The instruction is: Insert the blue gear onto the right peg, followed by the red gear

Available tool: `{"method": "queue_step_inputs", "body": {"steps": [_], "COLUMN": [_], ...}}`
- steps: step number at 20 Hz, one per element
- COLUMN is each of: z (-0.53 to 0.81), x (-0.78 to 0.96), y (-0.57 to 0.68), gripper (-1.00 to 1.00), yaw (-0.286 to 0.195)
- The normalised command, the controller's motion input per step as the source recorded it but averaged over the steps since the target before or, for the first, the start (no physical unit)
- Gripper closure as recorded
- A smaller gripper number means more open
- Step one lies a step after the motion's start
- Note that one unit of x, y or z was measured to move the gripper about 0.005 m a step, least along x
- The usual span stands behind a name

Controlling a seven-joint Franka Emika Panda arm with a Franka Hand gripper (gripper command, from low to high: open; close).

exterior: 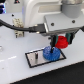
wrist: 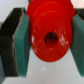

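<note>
You have a white worktop [exterior: 12,62] under everything, glossy enough to catch soft reflections. A flat grey rectangular plate [exterior: 34,59] with a thin black rim lies on it, closer to the worktop's near edge than its far edge and turned slightly askew to that edge. Well apart from the plate, towards the far edge on the exterior view's left, you can see a small black-and-white object [exterior: 18,34], too small to identify. A blurred blue shape [exterior: 2,8] sits at the far corner.
</note>
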Motion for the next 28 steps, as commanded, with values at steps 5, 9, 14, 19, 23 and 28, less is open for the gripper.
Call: {"method": "queue_step_inputs", "body": {"steps": [5,9,14,19,23,28], "z": [-0.06,-0.09,-0.03,0.02,0.06,0.01], "x": [0.11,0.11,0.05,0.04,-0.01,0.01], "y": [-0.16,-0.12,-0.03,0.00,0.04,0.01], "gripper": [1.00,1.00,1.00,1.00,1.00,1.00], "yaw": [0.000,0.000,0.000,0.000,0.000,0.000]}}
